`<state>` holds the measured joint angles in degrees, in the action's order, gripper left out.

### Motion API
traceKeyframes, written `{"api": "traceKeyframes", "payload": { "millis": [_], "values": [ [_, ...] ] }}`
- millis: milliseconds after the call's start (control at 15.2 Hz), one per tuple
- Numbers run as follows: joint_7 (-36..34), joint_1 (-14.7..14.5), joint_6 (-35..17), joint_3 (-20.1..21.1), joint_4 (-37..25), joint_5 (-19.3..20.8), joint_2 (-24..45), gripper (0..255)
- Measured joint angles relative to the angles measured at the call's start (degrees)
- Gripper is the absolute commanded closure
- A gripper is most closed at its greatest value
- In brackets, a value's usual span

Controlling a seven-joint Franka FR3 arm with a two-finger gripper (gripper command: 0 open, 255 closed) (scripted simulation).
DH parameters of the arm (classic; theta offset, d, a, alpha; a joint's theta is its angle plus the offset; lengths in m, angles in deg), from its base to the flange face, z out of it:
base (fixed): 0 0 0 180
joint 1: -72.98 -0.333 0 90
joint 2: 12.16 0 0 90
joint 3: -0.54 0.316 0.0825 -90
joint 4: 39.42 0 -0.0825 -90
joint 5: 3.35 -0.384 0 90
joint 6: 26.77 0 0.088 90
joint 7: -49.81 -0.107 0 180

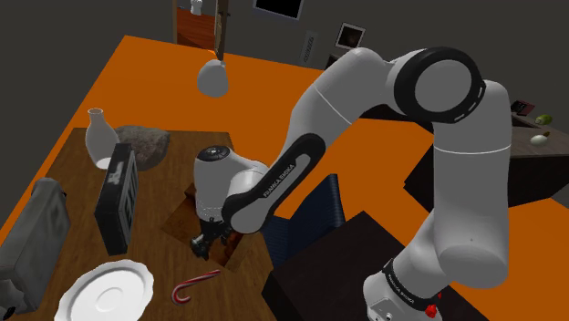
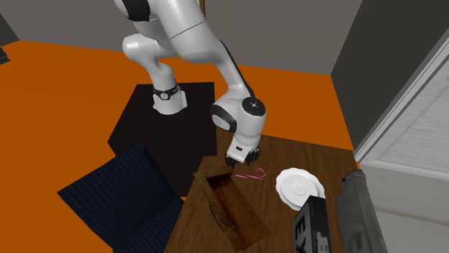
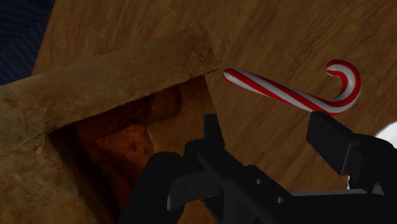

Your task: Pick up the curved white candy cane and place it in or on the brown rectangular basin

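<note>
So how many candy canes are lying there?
1. The red-and-white candy cane lies on the wooden table between the brown basin and the white plate; no other shows.

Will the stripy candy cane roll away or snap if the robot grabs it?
Probably no rolling: the candy cane lies flat on the wooden table, and its hook should stop it. It looks thin and stiff, so a hard squeeze might snap it. Being so slim, it could slide or spin when the open gripper closes on it.
</note>
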<state>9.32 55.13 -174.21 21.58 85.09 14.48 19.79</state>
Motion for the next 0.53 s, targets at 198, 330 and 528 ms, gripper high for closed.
{"api": "traceKeyframes", "payload": {
  "millis": [198, 330, 528],
  "values": [
    [-2.5, -1.8, -4.1, -0.1, -0.5, 0.0, 2.9, 0],
    [-4.7, -3.8, -7.2, -0.5, -1.8, 0.3, 5.9, 0],
    [-7.4, -6.2, -11.8, -0.8, -3.2, 0.2, 9.4, 0]
  ]
}}
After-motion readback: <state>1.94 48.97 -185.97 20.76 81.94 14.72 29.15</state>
